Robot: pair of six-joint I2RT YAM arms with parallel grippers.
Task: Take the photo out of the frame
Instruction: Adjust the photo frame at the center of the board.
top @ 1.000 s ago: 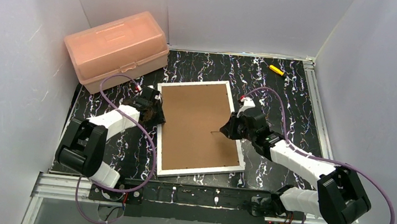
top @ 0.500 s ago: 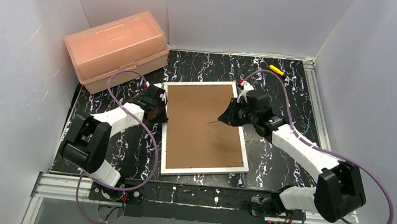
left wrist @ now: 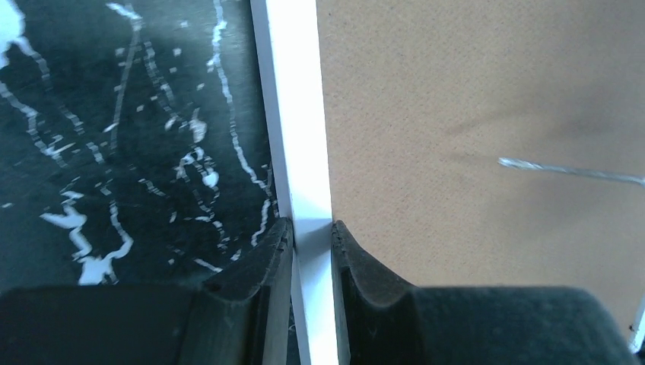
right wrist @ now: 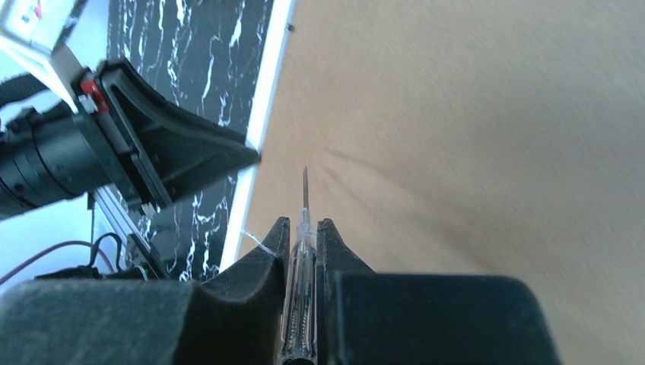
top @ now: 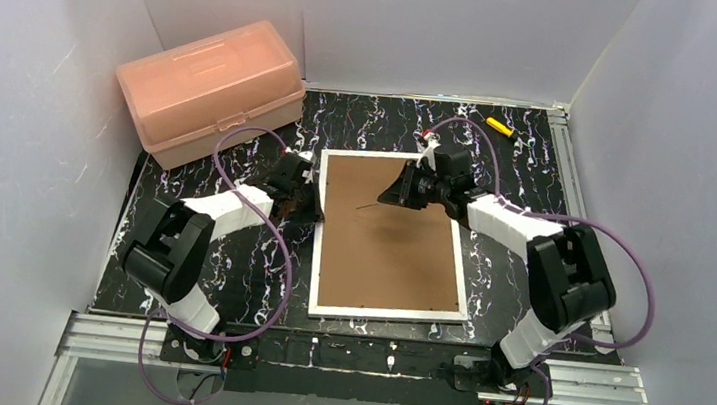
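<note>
The frame point(top: 383, 311) lies face down on the black marbled table, brown fibreboard back point(top: 386, 236) up, narrow white border around it. The photo is hidden. My left gripper point(top: 312, 201) is shut on the frame's left white border point(left wrist: 293, 114), one finger point(left wrist: 262, 262) on the table side and the other on the board side. My right gripper point(top: 403, 189) hovers over the board's upper part, shut on a clear-handled screwdriver point(right wrist: 303, 266). Its thin metal tip point(right wrist: 305, 186) points towards the left border; it also shows in the left wrist view point(left wrist: 570, 172).
A pink plastic box point(top: 208, 89) stands at the back left. A yellow-handled tool point(top: 499, 127) lies at the back right. White walls close in the table on three sides. A metal rail point(top: 567, 184) runs along the right edge.
The frame has slid to the right and turned squarer to the table. The left gripper has moved right with it; the right gripper has moved slightly left and farther back and now sits near the board's upper edge.
</note>
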